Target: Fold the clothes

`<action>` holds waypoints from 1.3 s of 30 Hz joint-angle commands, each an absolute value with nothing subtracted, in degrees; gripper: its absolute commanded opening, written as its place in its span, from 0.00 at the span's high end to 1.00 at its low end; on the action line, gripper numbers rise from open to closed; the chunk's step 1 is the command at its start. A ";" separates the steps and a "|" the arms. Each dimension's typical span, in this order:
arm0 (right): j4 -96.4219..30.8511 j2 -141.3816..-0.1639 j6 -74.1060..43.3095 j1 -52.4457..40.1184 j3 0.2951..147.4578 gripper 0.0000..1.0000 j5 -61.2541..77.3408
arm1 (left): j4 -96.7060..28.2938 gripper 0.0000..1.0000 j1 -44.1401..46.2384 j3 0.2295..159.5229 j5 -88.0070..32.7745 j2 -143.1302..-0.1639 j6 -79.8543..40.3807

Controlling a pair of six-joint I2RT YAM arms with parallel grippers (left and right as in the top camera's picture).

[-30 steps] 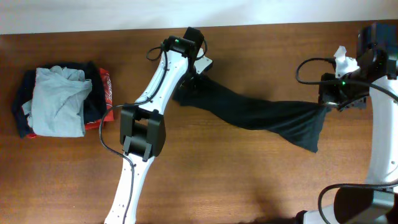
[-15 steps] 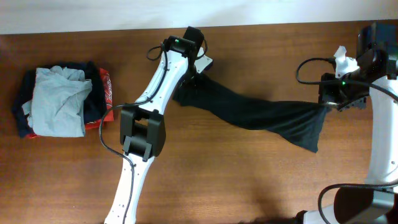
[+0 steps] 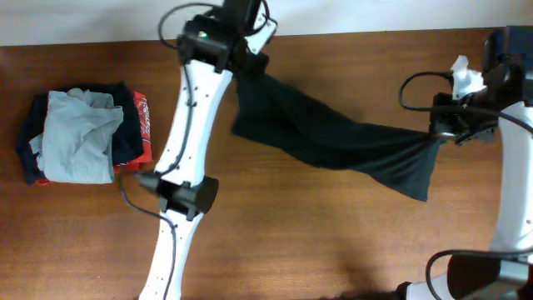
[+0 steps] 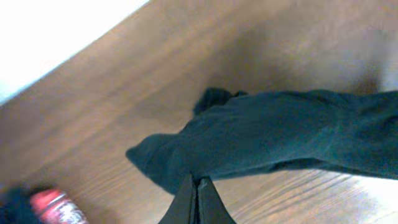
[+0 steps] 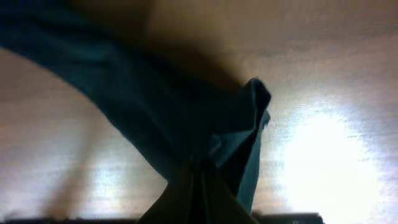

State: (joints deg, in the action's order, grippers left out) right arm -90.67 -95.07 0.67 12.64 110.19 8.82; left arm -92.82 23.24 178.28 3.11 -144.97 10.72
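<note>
The black T-shirt (image 3: 333, 137) hangs stretched between my two grippers, sagging over the wooden table (image 3: 316, 242). My left gripper (image 3: 251, 62) is near the table's far edge, raised, shut on the shirt's left end; in the left wrist view its fingers (image 4: 196, 183) pinch the dark cloth (image 4: 280, 137). My right gripper (image 3: 439, 137) at the right side is shut on the other end, and a loose flap (image 3: 412, 179) droops below it. In the right wrist view the bunched cloth (image 5: 155, 106) runs up from the shut right gripper (image 5: 200, 167). No logo shows.
A pile of other garments lies at the table's left end: a light grey one (image 3: 79, 137) on top of navy (image 3: 29, 150) and red-orange (image 3: 143, 125) ones. The left arm's base link (image 3: 183, 196) reaches over the table's middle left. A white wall borders the far edge.
My left gripper has shut on the shirt and risen toward the far edge, lifting the left end off the table. The right gripper has held its place and its grip.
</note>
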 commanded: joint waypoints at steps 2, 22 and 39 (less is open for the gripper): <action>-94.02 -92.40 1.21 12.38 120.31 0.96 8.49 | -94.83 1.00 22.83 179.83 8.49 -135.94 7.60; -97.32 -83.94 1.06 12.34 129.25 0.96 17.82 | -96.68 0.99 22.90 179.63 8.82 -110.59 2.98; -90.08 -98.52 2.81 12.34 123.37 0.96 17.34 | -78.24 0.99 22.83 144.64 14.41 -110.67 1.91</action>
State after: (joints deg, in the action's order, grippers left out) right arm -91.70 -96.25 1.58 12.64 123.50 16.86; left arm -82.91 23.18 149.97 12.75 -110.74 2.70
